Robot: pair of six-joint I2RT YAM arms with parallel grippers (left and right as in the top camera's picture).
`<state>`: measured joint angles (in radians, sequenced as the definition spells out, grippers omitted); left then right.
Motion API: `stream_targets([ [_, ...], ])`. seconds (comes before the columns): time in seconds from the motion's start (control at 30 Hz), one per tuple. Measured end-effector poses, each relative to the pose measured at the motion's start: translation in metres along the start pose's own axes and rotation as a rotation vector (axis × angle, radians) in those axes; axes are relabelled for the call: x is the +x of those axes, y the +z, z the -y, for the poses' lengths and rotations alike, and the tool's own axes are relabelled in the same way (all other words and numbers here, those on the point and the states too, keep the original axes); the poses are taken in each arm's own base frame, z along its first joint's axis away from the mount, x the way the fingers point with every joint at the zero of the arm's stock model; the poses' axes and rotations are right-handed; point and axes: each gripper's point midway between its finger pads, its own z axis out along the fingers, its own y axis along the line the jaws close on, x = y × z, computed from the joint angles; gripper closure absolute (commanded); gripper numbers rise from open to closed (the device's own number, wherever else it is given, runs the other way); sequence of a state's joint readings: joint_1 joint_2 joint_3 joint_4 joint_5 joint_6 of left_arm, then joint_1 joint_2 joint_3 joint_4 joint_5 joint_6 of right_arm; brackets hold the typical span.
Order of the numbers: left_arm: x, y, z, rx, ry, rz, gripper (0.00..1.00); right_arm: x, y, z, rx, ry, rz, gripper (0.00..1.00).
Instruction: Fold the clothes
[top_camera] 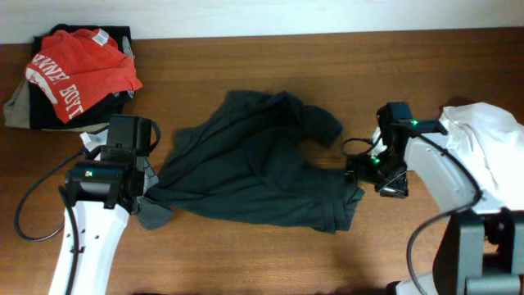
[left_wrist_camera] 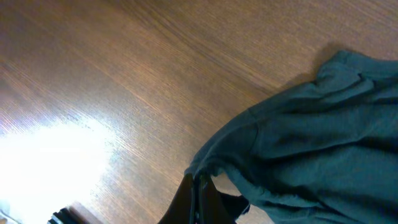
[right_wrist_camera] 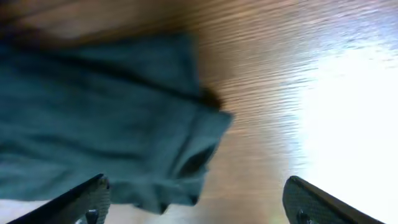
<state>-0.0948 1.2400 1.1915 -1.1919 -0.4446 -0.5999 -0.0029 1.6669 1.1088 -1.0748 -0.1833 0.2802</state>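
The dark T-shirt [top_camera: 254, 172] lay crumpled mid-way across the desk [top_camera: 246, 262], no fold yet made. The left tool [left_wrist_camera: 200, 191] appeared clamped on its edge; the right tool [right_wrist_camera: 196, 193] gaped wide, empty, over a corner.

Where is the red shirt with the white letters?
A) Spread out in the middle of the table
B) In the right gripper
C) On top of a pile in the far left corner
C: the red T-shirt sits on a pile of dark clothes in the far left corner of the table; the middle holds the dark T-shirt.
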Motion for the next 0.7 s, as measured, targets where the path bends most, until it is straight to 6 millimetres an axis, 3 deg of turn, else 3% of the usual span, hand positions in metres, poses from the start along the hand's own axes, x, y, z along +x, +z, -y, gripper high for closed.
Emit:
stream_targets([
  [0.03, 0.0, 0.0, 0.0, -0.001, 0.001, -0.001, 0.99, -0.003, 0.008, 0.007, 0.003, 0.034, -0.026, 0.23],
  [0.13, 0.001, 0.0, 0.0, 0.003, 0.0, -0.003, 0.99, -0.013, 0.025, 0.002, -0.034, 0.04, -0.037, 0.35],
  [0.23, 0.001, 0.0, 0.001, 0.006, 0.001, -0.004, 0.99, -0.017, 0.027, 0.0, -0.046, 0.036, -0.022, 0.36],
  [0.33, 0.001, 0.0, 0.001, 0.007, 0.001, -0.006, 0.99, -0.012, 0.046, 0.003, -0.059, 0.033, -0.015, 0.38],
  [0.37, 0.001, 0.0, 0.001, 0.009, 0.0, -0.006, 0.99, -0.01, 0.049, 0.004, -0.061, 0.035, -0.021, 0.47],
  [0.4, 0.001, 0.0, 0.001, 0.008, 0.0, -0.007, 0.99, -0.01, 0.05, 0.003, -0.064, 0.035, -0.019, 0.5],
  [0.57, 0.002, 0.0, 0.003, 0.018, 0.0, -0.012, 0.99, -0.006, 0.053, 0.004, -0.07, 0.039, -0.029, 0.46],
  [0.67, 0.002, 0.0, 0.003, 0.018, 0.0, -0.012, 0.99, -0.005, 0.054, 0.003, -0.074, 0.04, -0.027, 0.94],
  [0.7, 0.002, 0.0, 0.003, 0.019, -0.001, -0.011, 0.99, -0.005, 0.055, 0.003, -0.075, 0.038, -0.027, 0.96],
])
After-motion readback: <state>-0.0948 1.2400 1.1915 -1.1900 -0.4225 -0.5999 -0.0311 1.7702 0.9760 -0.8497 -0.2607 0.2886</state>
